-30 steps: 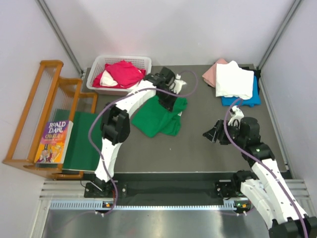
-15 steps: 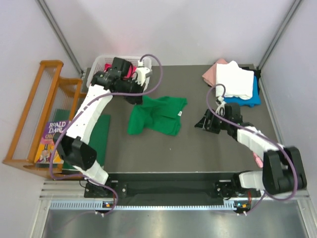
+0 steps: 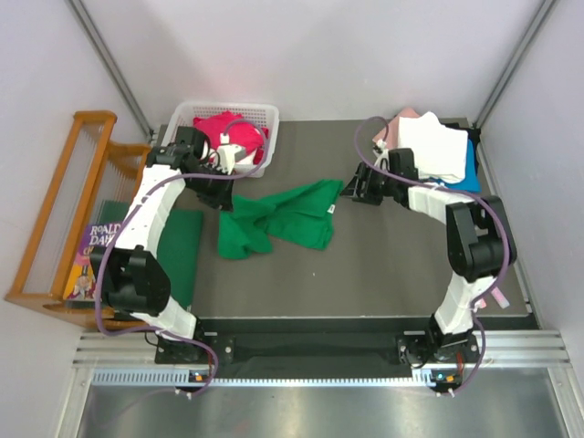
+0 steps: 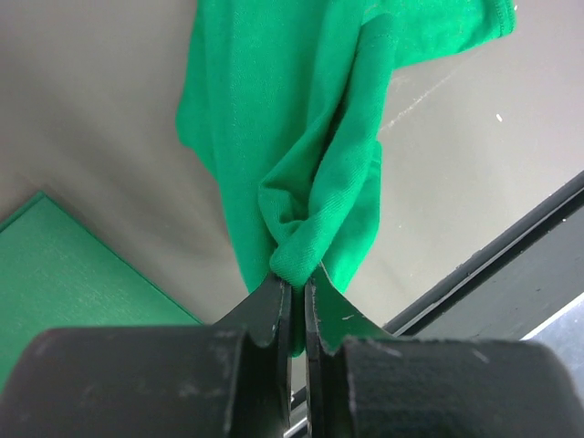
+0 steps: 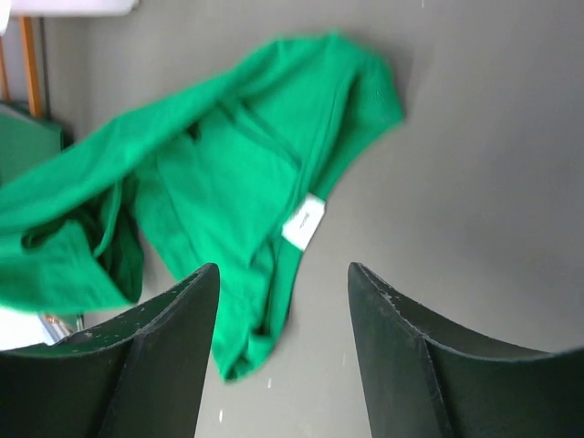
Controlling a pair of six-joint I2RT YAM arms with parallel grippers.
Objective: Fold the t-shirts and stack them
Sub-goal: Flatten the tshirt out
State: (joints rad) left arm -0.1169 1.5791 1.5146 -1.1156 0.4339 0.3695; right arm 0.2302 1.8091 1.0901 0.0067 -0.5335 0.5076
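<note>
2 mostly hid., blue tee (image 3: 469, 175), pink tee (image 3: 406, 115)

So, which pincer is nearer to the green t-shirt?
Left. The left pincer is shut on a bunched fold of the green t-shirt; the right pincer is open, close by its opposite corner.

loose tee (image 3: 283, 214) centre, basket (image 3: 228, 107) behind-left, stack (image 3: 433, 151) right

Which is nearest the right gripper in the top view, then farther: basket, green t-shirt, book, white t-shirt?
1. green t-shirt, just left of the right gripper
2. white t-shirt, on far-right stack
3. basket, far-left corner
4. book, left rack
</note>
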